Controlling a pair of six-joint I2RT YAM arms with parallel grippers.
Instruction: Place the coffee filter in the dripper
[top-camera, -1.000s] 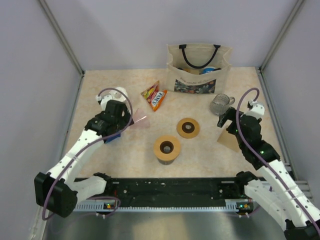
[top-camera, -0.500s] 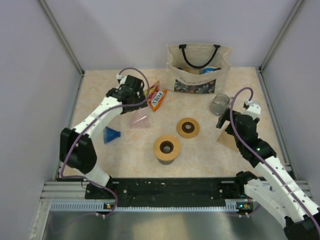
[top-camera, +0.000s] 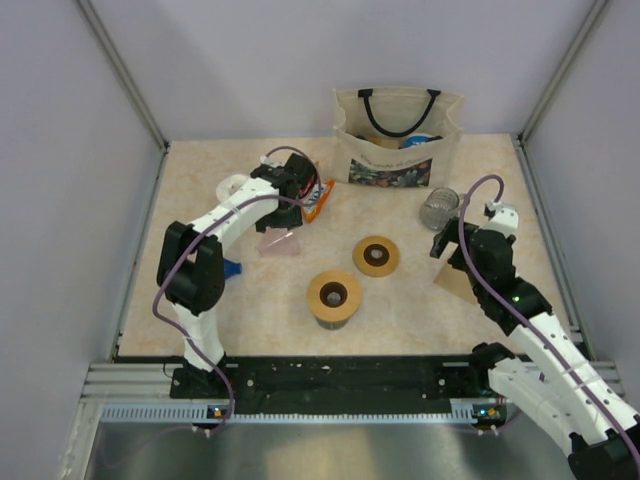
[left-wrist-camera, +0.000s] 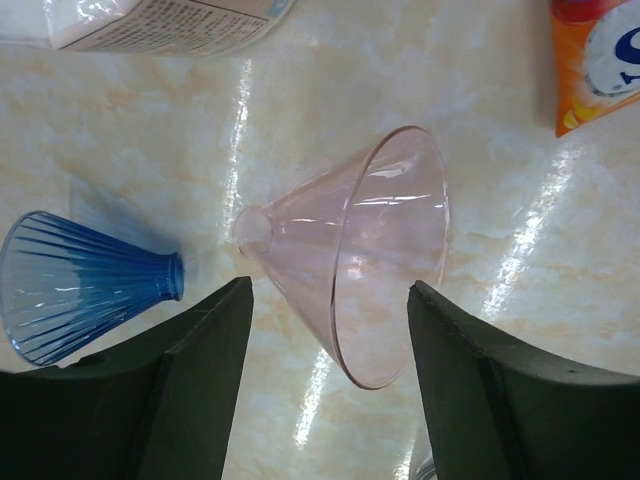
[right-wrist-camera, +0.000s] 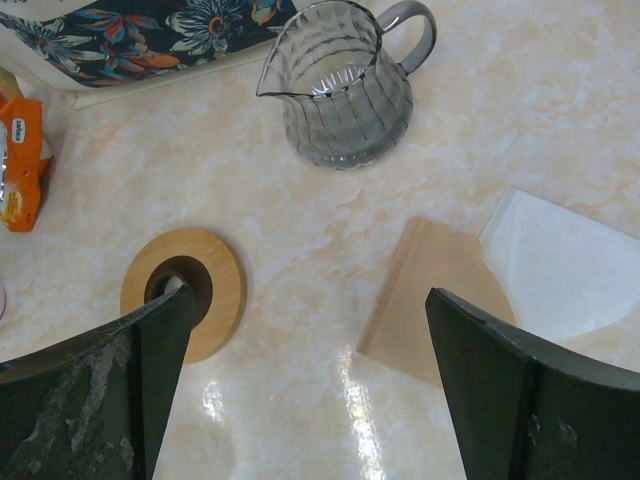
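Left arm has moved since a second ago, a little to the right and lower; right arm has barely shifted.

Layout, big to small:
- cloth bag (top-camera: 395, 135) at the far edge
- glass jug (right-wrist-camera: 345, 95) near the right arm
- two wooden rings, one raised (top-camera: 333, 295) and one flat (top-camera: 376, 256), mid-table
- snack packet (left-wrist-camera: 600, 60) at the edge of the left wrist view
- pink dripper (left-wrist-camera: 370, 250) on its side on the table, blue dripper (left-wrist-camera: 80, 285) on its side just beside it
- brown filter (right-wrist-camera: 435, 300) flat on the table near the right arm, white filter (right-wrist-camera: 560, 265) touching or overlapping it

Step, as I judge it: approach only, nothing picked up. The filter is well apart from both drippers, and neither dripper is upright.

Next move likely calls for:
- left arm to come down and close on the pink dripper, then stand it mouth-up, perhaps on a wooden ring
- right arm to lift the thin brown filter by an edge — flat paper, hard to pinch

Left claw (left-wrist-camera: 328, 288): spread wide and empty, fingers framing the pink dripper from above; no contact that I can see.

Right claw (right-wrist-camera: 310, 295): also spread wide and empty, hanging over the bare table between the flat ring and the brown filter.
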